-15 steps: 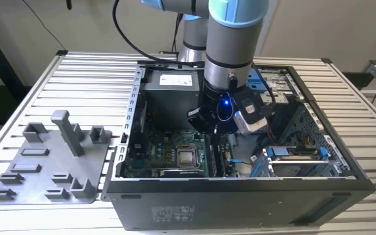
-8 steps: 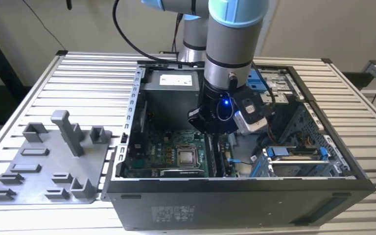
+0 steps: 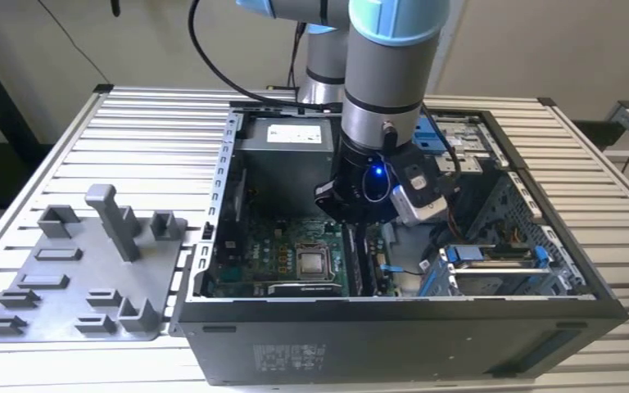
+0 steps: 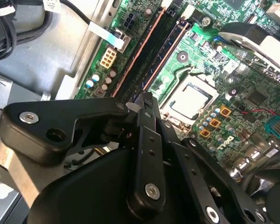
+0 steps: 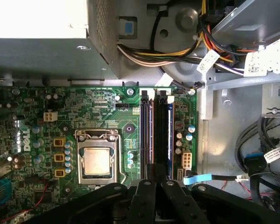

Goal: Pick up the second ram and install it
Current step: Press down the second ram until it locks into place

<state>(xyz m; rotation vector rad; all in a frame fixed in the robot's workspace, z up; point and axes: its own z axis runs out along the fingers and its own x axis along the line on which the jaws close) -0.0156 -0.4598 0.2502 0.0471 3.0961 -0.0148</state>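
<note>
Tool (image 5: 151, 179) narrow, directly above second ram (image 5: 162, 135) seated in motherboard slot.

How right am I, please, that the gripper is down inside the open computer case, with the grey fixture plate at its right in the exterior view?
One slip: the exterior view shows the grey fixture plate left of the computer case. The gripper is down inside it.

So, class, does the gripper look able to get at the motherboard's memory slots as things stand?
Probably yes: the gripper hangs directly over the memory slots, and in the first wrist view no cable or bracket crosses them.
</note>
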